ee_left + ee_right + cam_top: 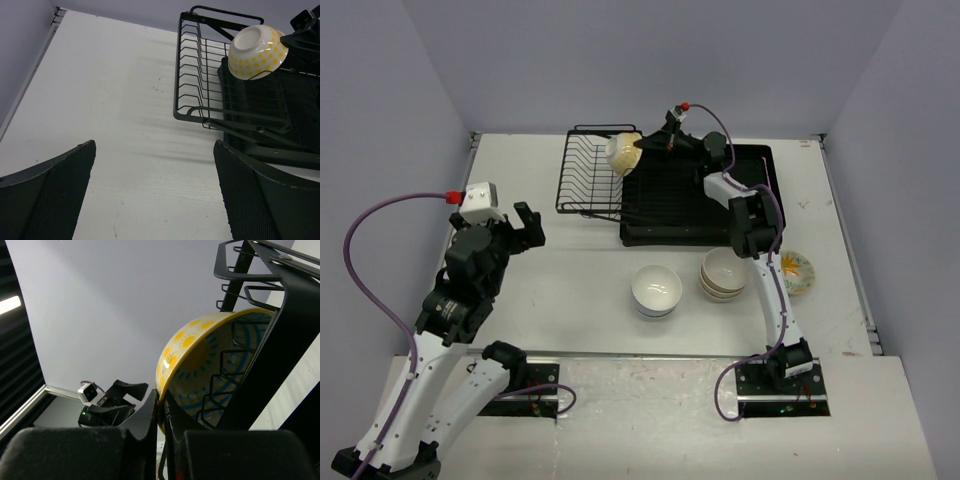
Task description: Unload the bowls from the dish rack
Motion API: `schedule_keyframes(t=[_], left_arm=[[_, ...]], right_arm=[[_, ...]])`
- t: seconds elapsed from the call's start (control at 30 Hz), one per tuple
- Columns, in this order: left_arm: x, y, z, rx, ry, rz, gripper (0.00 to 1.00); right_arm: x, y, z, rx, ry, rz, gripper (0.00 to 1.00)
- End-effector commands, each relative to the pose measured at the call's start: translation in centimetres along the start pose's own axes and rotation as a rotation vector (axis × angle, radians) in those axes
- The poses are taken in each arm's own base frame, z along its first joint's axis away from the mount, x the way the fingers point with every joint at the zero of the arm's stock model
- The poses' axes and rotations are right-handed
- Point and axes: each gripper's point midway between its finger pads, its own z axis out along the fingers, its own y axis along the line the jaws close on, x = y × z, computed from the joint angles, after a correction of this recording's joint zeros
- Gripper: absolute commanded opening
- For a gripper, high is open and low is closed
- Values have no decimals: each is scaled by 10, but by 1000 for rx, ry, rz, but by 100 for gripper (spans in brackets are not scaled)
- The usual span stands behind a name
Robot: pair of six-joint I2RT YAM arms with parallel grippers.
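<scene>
A yellow-spotted patterned bowl (623, 153) stands tilted on edge at the right end of the black wire dish rack (588, 178), which joins a black drain tray (670, 215). My right gripper (642, 146) is shut on the bowl's rim (161, 390), one finger inside and one outside. The bowl also shows in the left wrist view (256, 53). My left gripper (526, 229) is open and empty over bare table left of the rack (200, 85). On the table in front of the tray sit a white bowl (656, 290), a stack of cream bowls (724, 275) and a flowered bowl (794, 270).
The right arm (752, 225) stretches over the drain tray. The table ends at a raised edge on the left (470, 160) and right (840, 220), with grey walls behind.
</scene>
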Motion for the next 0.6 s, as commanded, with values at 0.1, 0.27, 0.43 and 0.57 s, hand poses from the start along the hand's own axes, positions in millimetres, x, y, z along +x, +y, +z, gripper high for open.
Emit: schedule_keyframes(t=[0.1, 0.27, 0.43, 0.57], left_arm=[[-8, -3, 3, 14, -33, 1, 100], [-6, -2, 4, 11, -29, 2, 100], [-7, -2, 4, 10, -31, 3, 100], [-7, -1, 4, 10, -32, 2, 100]], right_arm=[[2, 10, 2, -55, 0, -34, 0], [0, 29, 2, -120, -23, -37, 0], [2, 56, 3, -194, -37, -47, 0], [8, 78, 6, -224, -36, -72, 0]])
